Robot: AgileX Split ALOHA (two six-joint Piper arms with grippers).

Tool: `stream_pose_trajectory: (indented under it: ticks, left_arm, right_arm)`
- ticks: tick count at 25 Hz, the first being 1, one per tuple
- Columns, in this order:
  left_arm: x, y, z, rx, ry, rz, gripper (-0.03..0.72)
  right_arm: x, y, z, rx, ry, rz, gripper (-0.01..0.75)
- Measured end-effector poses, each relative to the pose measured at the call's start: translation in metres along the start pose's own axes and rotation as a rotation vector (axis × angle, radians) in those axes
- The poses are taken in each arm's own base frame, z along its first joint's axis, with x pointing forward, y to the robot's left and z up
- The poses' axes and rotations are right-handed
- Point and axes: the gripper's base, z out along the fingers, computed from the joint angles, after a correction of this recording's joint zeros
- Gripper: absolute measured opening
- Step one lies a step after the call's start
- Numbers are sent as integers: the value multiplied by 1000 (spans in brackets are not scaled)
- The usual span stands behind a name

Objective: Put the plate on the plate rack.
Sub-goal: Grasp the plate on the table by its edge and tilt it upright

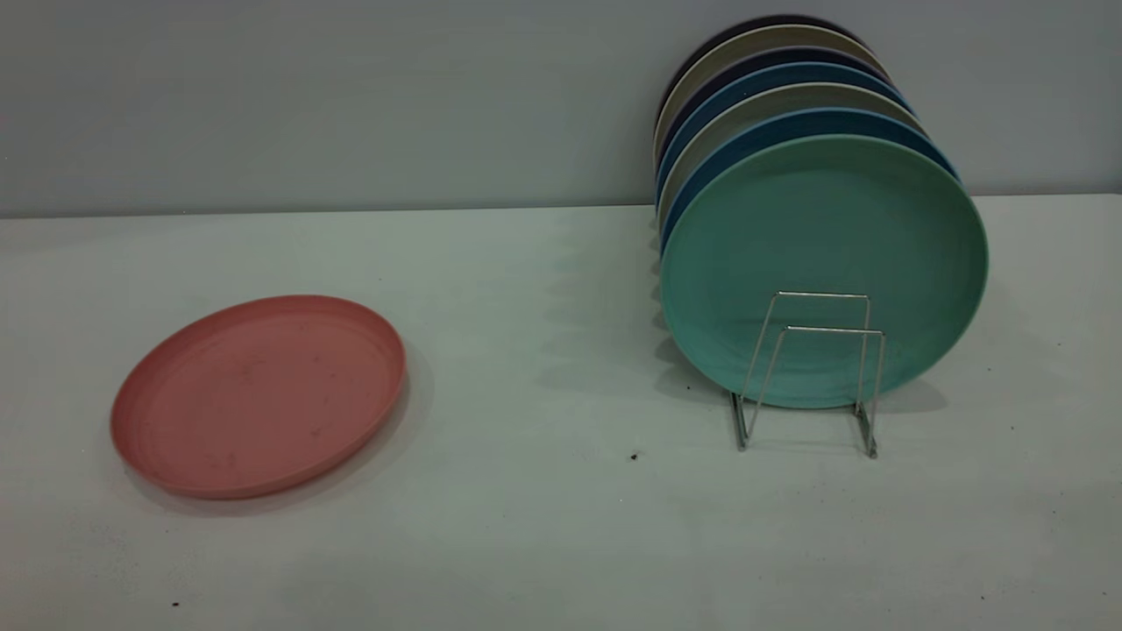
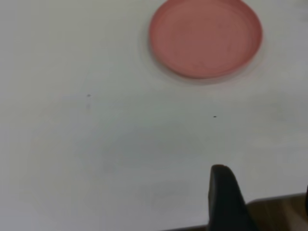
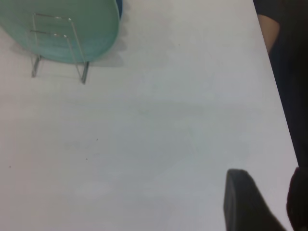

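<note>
Lying flat on the white table (image 1: 561, 543) at the left of the exterior view, the salmon-pink plate (image 1: 260, 394) sits well apart from the plate rack (image 1: 811, 372) at the right, where a teal-green plate (image 1: 824, 263) stands upright behind the two front wire loops with a row of blue and beige plates (image 1: 771, 83) packed behind it; neither arm shows here. The left wrist view shows the plate (image 2: 206, 37) far from the left gripper (image 2: 260, 202), of which one dark finger is seen clearly, so whether the jaws are apart cannot be told. The right wrist view shows the rack (image 3: 57, 45) and green plate (image 3: 91, 29) far from the right gripper (image 3: 264, 202), whose jaw state likewise cannot be told.
</note>
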Motion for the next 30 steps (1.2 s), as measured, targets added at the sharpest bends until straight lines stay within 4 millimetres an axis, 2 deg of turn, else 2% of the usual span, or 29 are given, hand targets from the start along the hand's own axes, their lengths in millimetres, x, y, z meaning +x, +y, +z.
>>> stream_pose_trajectory:
  ticks: [16,21,25,30]
  left_arm:
    - [0,2,0,92,-4,72,431]
    - [-11,2,2,89,2,-13,431]
    - [-34,6,14,19,21,-111,431]
    - [-61,17,50,-152,148,-113,431]
  right_arm:
    - [0,-1,0,-111,-13,-67,237]
    - [-2,0,-1,-189,-35,-100,237]
    - [-20,1,4,-209,-36,-108,237]
    - [-60,9,27,-228,43,-116,237]
